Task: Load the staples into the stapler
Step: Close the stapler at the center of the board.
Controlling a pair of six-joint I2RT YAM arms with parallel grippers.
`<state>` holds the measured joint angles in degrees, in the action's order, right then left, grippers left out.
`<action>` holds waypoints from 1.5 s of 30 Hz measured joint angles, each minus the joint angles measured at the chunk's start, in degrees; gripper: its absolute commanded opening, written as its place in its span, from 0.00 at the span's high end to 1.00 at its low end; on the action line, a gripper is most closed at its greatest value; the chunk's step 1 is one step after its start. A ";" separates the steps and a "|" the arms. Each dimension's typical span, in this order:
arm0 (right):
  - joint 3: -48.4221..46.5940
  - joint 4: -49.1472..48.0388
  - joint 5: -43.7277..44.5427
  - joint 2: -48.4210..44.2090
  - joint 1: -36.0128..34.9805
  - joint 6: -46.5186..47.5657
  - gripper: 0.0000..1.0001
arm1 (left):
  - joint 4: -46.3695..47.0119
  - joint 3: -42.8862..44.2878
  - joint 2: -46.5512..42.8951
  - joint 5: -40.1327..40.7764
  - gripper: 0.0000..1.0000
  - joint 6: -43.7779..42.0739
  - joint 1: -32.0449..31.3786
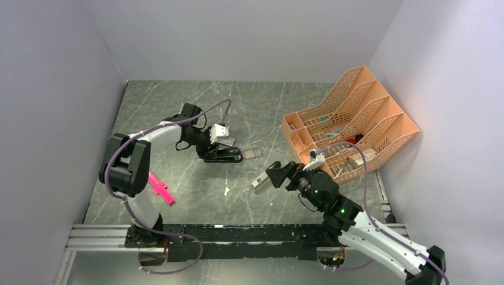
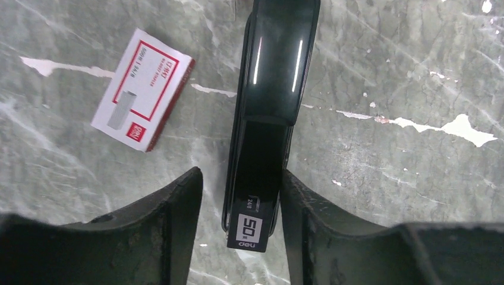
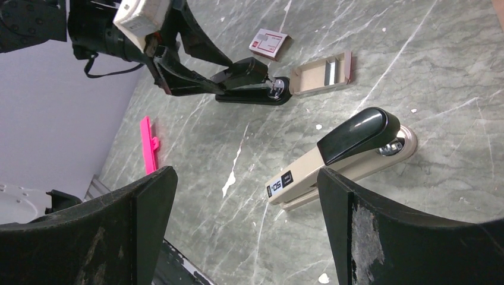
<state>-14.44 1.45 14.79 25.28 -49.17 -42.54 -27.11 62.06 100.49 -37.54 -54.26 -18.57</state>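
The left gripper [image 2: 241, 178] straddles the black stapler [image 2: 274, 71], half spread, with a gap at one finger. The label on the stapler's near end reads "50" above "deli". Beside it lies a red-and-white box [image 2: 142, 89], its print illegible. The staples [image 3: 328, 72] sit in an open tray [image 3: 306, 80] by the stapler's far end. The right gripper [image 3: 246, 178], spread wide, hangs over a beige stapler [image 3: 309, 175] marked "50". Bare table [image 1: 178, 107] surrounds everything.

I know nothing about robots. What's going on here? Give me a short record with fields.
Left gripper: jaws astride the glossy black stapler, a gap on one side
Right gripper: open, empty, by the beige stapler with black top
Staples: silvery strip in an open cardboard tray
Box: red-and-white labelled sleeve, lying beside the black stapler
Other: pink plastic piece; orange mesh file rack
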 measured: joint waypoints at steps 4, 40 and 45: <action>0.07 -0.37 -0.04 -0.02 0.00 0.00 0.07 | -0.20 -0.79 0.96 0.81 0.67 0.04 -0.48; -13.73 -16.15 1.77 38.82 -0.02 -11.52 0.34 | 19.67 -31.26 -28.37 33.07 0.93 80.83 -21.46; -19.45 -19.93 -3.58 50.90 -0.28 -14.67 0.38 | 26.97 -36.72 -31.61 35.12 0.93 89.46 -22.12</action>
<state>-33.89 -18.48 11.20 76.18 -49.45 -57.21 -0.14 25.34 68.88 -2.42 35.20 -40.69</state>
